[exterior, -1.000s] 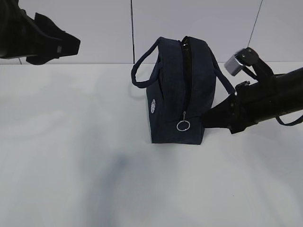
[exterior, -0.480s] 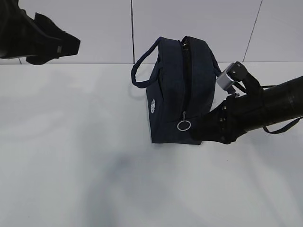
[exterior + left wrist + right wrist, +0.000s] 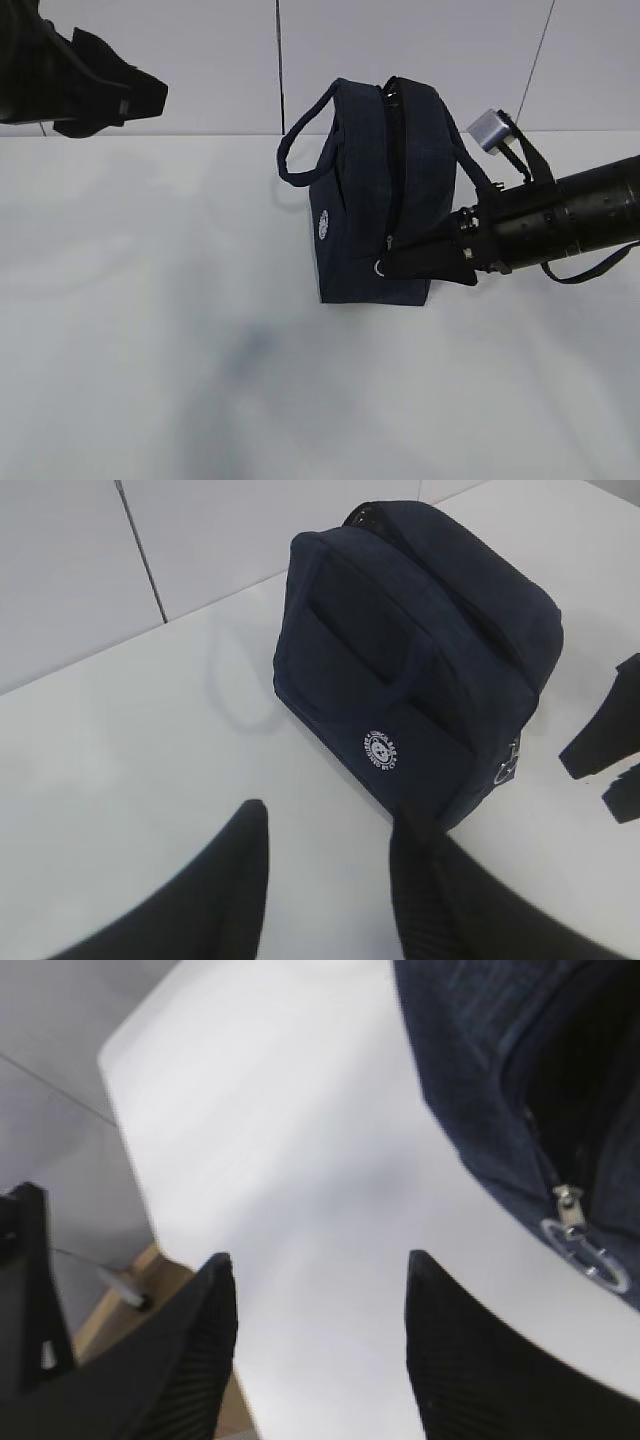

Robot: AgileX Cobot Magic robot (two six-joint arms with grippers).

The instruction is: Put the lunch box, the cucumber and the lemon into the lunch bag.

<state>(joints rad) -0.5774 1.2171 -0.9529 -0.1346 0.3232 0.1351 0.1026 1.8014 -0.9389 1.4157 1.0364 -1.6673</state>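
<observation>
The navy lunch bag (image 3: 365,190) stands upright mid-table, its round white logo (image 3: 381,749) facing the left arm. Its top zipper runs down the near end to a silver ring pull (image 3: 381,267), with a dark gap beside the zipper (image 3: 590,1090). My right gripper (image 3: 392,264) lies level against the bag's lower end with its tips by the ring; it is open (image 3: 318,1260) with only table between the fingers, and the ring pull (image 3: 585,1250) sits off to its right. My left gripper (image 3: 325,815) hovers open and empty, high at the far left (image 3: 140,95). The lunch box, cucumber and lemon are out of view.
The bag's loop handle (image 3: 297,145) sticks out to the left. A white panelled wall (image 3: 200,60) backs the table. The table's edge (image 3: 130,1190) shows in the right wrist view, with floor beyond. A dark strap (image 3: 590,270) hangs under the right arm.
The right arm has swung level and moved left along the bag's end, so its tips now lie by the ring pull. The left arm and the bag have stayed put.
</observation>
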